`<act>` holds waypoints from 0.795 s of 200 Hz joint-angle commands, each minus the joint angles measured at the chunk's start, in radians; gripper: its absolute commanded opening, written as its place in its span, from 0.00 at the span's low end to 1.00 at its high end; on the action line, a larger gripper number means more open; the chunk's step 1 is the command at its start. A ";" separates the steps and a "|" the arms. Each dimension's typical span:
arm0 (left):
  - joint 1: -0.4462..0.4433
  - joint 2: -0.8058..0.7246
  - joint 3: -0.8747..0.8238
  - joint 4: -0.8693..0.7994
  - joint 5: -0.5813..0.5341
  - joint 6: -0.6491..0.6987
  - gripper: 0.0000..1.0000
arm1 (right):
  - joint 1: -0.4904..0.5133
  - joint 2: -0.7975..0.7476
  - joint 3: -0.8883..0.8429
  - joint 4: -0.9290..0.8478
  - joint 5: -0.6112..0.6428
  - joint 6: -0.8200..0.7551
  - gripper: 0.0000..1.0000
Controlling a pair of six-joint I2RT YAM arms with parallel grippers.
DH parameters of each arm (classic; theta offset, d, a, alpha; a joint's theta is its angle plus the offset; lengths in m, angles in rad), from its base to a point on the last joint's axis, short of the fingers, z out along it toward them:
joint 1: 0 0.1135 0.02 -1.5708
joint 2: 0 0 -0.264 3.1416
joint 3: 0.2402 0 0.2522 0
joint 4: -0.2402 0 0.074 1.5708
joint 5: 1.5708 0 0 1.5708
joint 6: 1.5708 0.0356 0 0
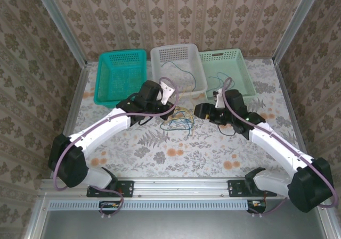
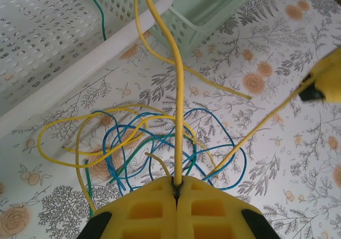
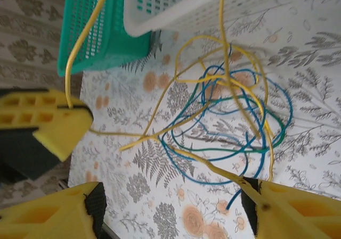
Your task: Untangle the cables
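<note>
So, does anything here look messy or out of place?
Yes: the cables, yellow, blue and green, lie knotted in a loose heap on the table in front of the white basket. A green strand also trails into that basket rather than lying with the rest.

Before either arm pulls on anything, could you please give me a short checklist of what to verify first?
1. Left gripper shut on the yellow cable: ok.
2. Right gripper open and free to pick: ok, though another yellow strand touches one finger.
3. Tangle loosened: not ok, yellow, blue and green loops cross on the table.
4. Held cable clear of the white basket rim: cannot tell.
5. All cables out of baskets: not ok, a green strand lies in the white basket.
</note>
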State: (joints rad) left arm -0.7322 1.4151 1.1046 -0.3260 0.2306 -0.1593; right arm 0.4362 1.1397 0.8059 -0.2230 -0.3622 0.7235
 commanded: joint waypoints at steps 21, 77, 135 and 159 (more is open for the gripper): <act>-0.010 -0.014 -0.018 0.056 -0.017 -0.041 0.00 | 0.033 -0.067 -0.027 -0.044 0.184 -0.029 0.67; -0.019 -0.034 -0.026 0.072 -0.022 -0.046 0.00 | 0.033 0.050 0.009 0.009 0.170 0.047 0.60; -0.029 -0.087 -0.079 0.173 -0.004 -0.072 0.00 | 0.033 0.106 -0.013 0.118 0.216 0.132 0.50; -0.041 -0.104 -0.106 0.205 -0.006 -0.069 0.00 | 0.033 0.153 -0.005 0.195 0.219 0.179 0.42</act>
State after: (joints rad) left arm -0.7586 1.3518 1.0260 -0.1913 0.2131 -0.2108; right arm 0.4686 1.2495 0.7959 -0.1356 -0.1745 0.8322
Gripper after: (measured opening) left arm 0.048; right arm 0.457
